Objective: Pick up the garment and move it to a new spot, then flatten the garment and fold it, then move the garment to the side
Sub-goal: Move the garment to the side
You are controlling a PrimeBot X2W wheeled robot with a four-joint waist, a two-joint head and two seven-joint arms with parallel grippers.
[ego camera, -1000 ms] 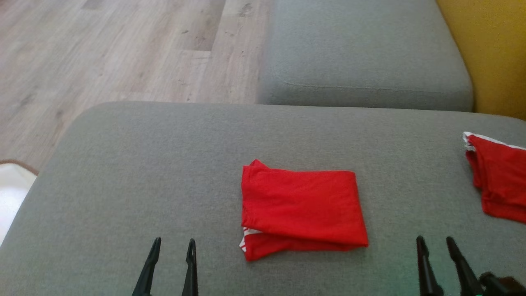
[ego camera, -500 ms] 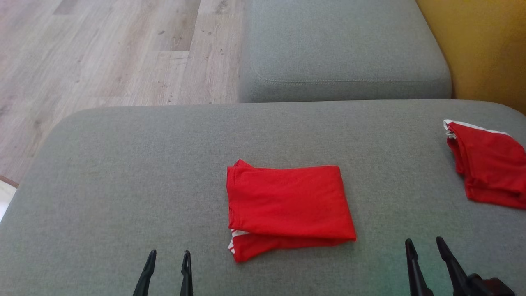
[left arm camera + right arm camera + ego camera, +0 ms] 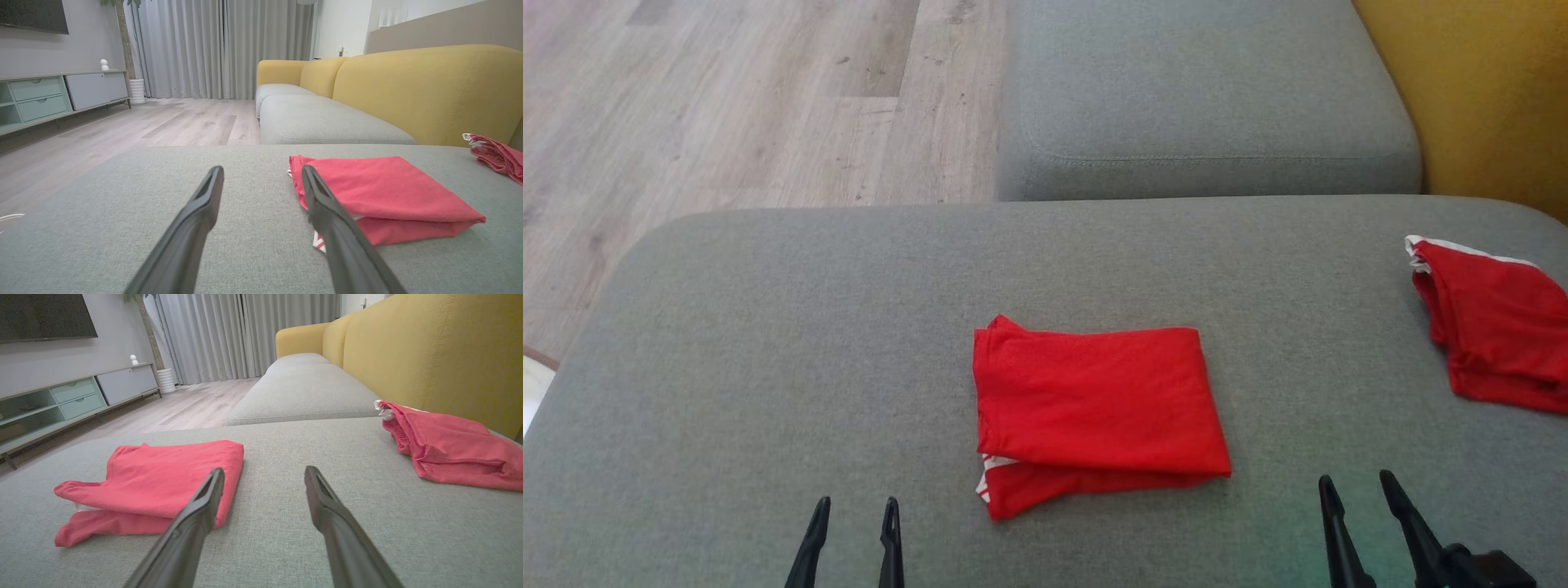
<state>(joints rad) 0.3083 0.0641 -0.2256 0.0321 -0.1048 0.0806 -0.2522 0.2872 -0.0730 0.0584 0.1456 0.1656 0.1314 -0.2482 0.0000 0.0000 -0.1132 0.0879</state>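
Note:
A red garment lies folded into a rectangle in the middle of the grey cushion, a bit of white trim showing at its near left corner. It also lies right of my left fingers in the left wrist view, garment, and left of my right fingers in the right wrist view, garment. My left gripper hovers open near the cushion's front edge, left of the garment. Just as open, my right gripper stands to the garment's right. Neither touches the cloth.
A second red garment with a white edge lies bunched at the cushion's far right, also seen as the second garment. Beyond are another grey seat cushion, a yellow sofa back and wooden floor to the left.
The camera has shifted, so the whole scene slid left in the head view. My left gripper sits a little lower in that view. The garment lies unchanged.

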